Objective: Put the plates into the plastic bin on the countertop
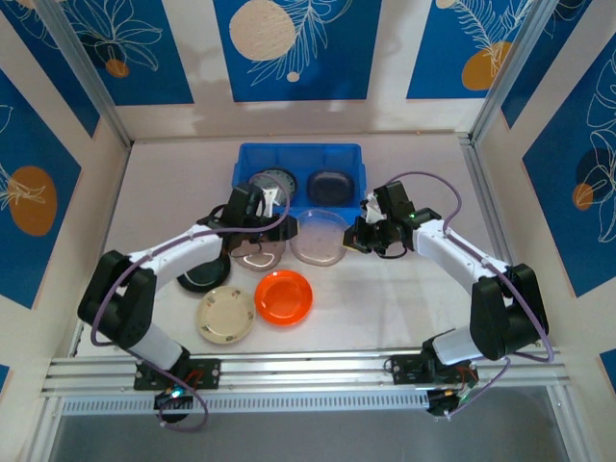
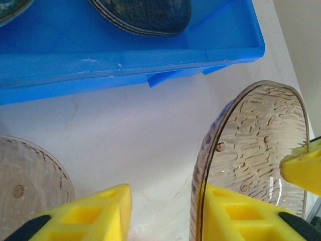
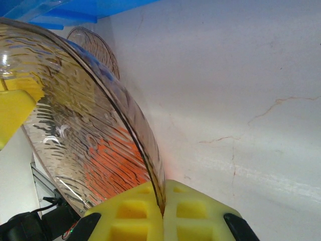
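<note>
Clear ribbed plate (image 1: pixel 318 238) at 6 o'clock of the blue plastic bin (image 1: pixel 298 147). My right end effector (image 3: pixel 163 203) pinches its 3 o'clock rim; my left end effector (image 2: pixel 163 201) straddles the 10 o'clock rim, jaws apart. I'd seat that rim deep before squeezing.

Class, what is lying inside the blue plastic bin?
In the blue plastic bin: a dark plate on the right, a patterned plate on the left. The left arm hides that plate's near edge; anything beneath them is covered.

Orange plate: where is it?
Top view, left of centre: the orange plate lies on the countertop, right of the cream plate, just below the smoky plate.
</note>
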Controlling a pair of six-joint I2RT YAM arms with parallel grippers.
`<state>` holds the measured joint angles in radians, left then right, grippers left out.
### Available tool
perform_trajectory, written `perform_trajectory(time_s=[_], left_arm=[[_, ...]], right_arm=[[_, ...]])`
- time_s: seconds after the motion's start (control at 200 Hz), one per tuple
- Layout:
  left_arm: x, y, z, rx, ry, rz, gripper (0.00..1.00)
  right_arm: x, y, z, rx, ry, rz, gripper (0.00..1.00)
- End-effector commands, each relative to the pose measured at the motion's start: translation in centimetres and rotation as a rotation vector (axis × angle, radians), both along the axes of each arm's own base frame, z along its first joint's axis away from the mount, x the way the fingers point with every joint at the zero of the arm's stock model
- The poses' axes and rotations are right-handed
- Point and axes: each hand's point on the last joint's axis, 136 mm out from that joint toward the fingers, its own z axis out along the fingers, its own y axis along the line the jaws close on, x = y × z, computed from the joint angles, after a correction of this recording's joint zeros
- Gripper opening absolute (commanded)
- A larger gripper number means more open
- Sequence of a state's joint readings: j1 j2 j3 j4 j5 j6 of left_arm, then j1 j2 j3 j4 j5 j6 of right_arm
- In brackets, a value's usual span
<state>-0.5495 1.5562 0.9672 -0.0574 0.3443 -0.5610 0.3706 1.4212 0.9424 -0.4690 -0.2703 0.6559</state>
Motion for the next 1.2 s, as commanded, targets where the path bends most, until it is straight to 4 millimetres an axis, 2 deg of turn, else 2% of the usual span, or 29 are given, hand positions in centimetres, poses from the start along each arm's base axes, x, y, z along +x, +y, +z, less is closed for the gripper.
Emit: perform_trajectory(time_s=[0.0, 0.115, 0.14, 0.36, 0.42, 0.46, 0.555, 0.61, 0.79, 0.91, 1.055, 1.196], left_arm=[[0.4, -1.4, 1.0, -0.037, -0.016, -0.034, 0.31], [0.6, -1.6, 1.0, -0.043, -0.007, -0.031, 0.08], [0.6, -1.6, 1.1, -0.044, -0.007, -0.03, 0.0], [0.9, -1.2, 2.2, -0.043, -0.04, -0.007, 0.0], [1.1, -1.2, 2.8, -0.044, -0.05, -0.004, 0.0], [1.2, -1.2, 3.1, -0.04, -0.052, 0.0, 0.0], [1.9, -1.0, 3.8, -0.026, -0.061, 0.02, 0.0], [2.2, -1.0, 4.4, -0.024, -0.071, 0.028, 0.0], [3.8, -1.2, 6.3, -0.009, -0.099, 0.042, 0.0], [5.6, -1.7, 7.8, -0.003, -0.121, 0.051, 0.0], [8.4, -2.9, 9.2, -0.003, -0.137, 0.059, 0.0], [11.2, -4.4, 10.1, -0.004, -0.147, 0.055, 0.0]], right_arm=[[0.3, 0.4, 1.7, 0.039, -0.024, 0.015, 0.0], [0.7, 0.4, 1.8, 0.039, -0.028, 0.006, 0.0], [0.8, 0.4, 1.8, 0.039, -0.031, 0.006, 0.0], [1.8, -0.1, 2.2, 0.039, -0.043, -0.015, 0.0], [2.1, -0.2, 2.5, 0.035, -0.054, -0.025, 0.05], [2.2, -0.3, 2.6, 0.04, -0.056, -0.029, 0.12], [2.6, -1.0, 3.1, 0.035, -0.063, -0.051, 0.4], [2.8, -1.7, 3.4, 0.028, -0.07, -0.072, 0.46], [3.6, -5.1, 6.3, 0.045, -0.153, -0.175, 0.51], [4.3, -8.8, 8.3, 0.035, -0.215, -0.282, 0.52], [4.6, -12.0, 8.9, 0.033, -0.23, -0.368, 0.52], [4.5, -13.0, 8.3, 0.042, -0.207, -0.406, 0.53]])
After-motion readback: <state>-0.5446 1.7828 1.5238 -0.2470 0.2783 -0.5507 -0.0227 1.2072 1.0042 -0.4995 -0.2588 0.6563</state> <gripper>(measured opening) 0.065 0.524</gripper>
